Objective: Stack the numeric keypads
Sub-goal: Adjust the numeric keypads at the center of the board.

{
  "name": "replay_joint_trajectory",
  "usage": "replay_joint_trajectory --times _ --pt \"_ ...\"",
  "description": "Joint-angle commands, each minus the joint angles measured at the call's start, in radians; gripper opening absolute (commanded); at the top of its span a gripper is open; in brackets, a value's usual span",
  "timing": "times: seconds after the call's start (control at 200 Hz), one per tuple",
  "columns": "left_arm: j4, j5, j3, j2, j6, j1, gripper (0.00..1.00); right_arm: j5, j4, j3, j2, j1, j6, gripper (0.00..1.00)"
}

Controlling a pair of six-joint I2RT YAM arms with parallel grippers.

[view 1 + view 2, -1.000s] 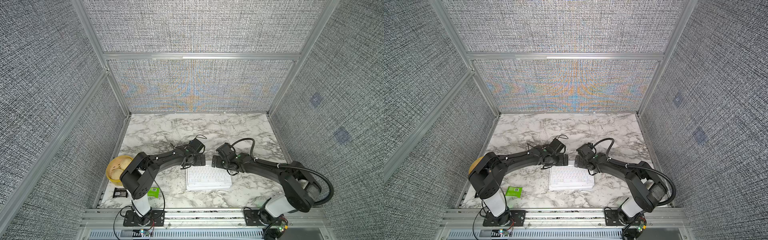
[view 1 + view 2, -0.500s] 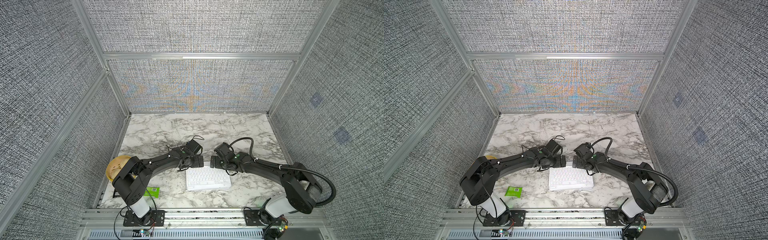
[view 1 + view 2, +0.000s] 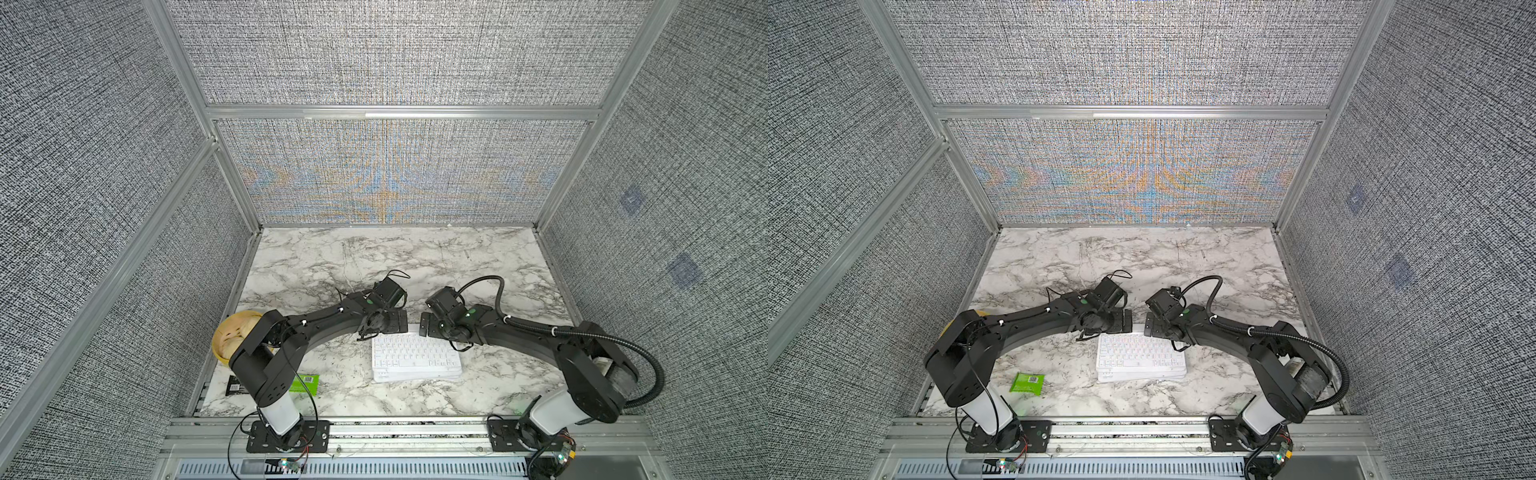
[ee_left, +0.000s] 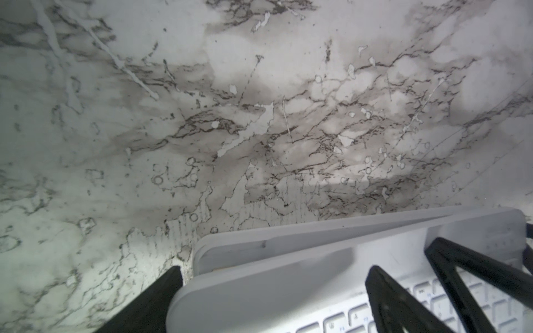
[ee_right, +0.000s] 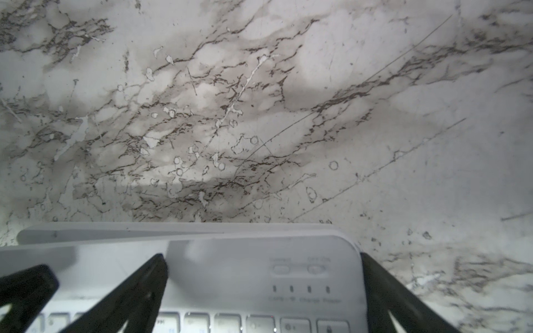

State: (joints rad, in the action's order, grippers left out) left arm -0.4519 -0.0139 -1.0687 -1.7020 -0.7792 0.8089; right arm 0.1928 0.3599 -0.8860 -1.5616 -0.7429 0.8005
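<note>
The numeric keypads point(image 3: 415, 357) point(image 3: 1140, 357) lie in one stack at the front middle of the marble table; the top one has white keys, and only the rims of those beneath show. My left gripper point(image 3: 395, 326) point(image 4: 274, 272) is open over the stack's far left corner, one finger beside the stack and one above the top keypad point(image 4: 288, 285). Open as well, my right gripper point(image 3: 424, 326) point(image 5: 261, 259) straddles the far right corner of the top keypad point(image 5: 259, 274). A lower keypad's rim point(image 4: 288, 242) juts out slightly askew. The two grippers almost meet.
A round yellow basket point(image 3: 232, 336) sits at the left edge behind the left arm. A small green packet point(image 3: 305, 382) point(image 3: 1027, 382) and a black packet point(image 3: 237, 384) lie front left. Grey walls close three sides; an aluminium rail point(image 3: 415, 428) runs along the front.
Both grippers have edged slightly left along the stack's far edge and stay open. The left arm's elbow has swung a little. The stack has barely moved.
</note>
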Motion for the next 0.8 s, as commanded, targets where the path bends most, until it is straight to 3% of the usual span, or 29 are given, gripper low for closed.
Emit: replay_joint_trajectory --times 0.0,0.795 --pt "0.092 0.071 -0.016 -0.012 0.009 0.004 0.99 -0.022 -0.054 -0.024 -0.013 -0.006 -0.022 0.99" --pt "0.069 0.01 0.048 0.045 -0.015 0.004 0.99 -0.012 -0.026 -0.02 -0.013 -0.006 -0.017 0.99"
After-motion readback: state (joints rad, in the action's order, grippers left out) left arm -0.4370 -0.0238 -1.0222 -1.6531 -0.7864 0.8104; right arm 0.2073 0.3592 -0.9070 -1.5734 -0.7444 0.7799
